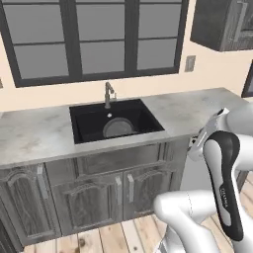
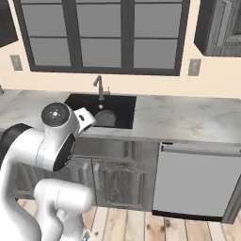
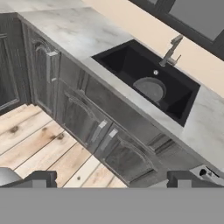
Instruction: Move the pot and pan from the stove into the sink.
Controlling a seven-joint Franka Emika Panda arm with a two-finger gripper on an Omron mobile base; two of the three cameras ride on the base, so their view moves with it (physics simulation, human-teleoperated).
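Gripper (image 3: 109,178) spread wide, empty, off counter edge; round grey pan (image 1: 118,127) rests inside black sink (image 1: 84,121).

No legible text, label, brand, number or sign is found. A small pale marking is seen on the dark cover of the arm (image 1: 228,195) in the left base view, too blurred to be read. A red dot is shown on the round joint cap (image 2: 57,113), without lettering.
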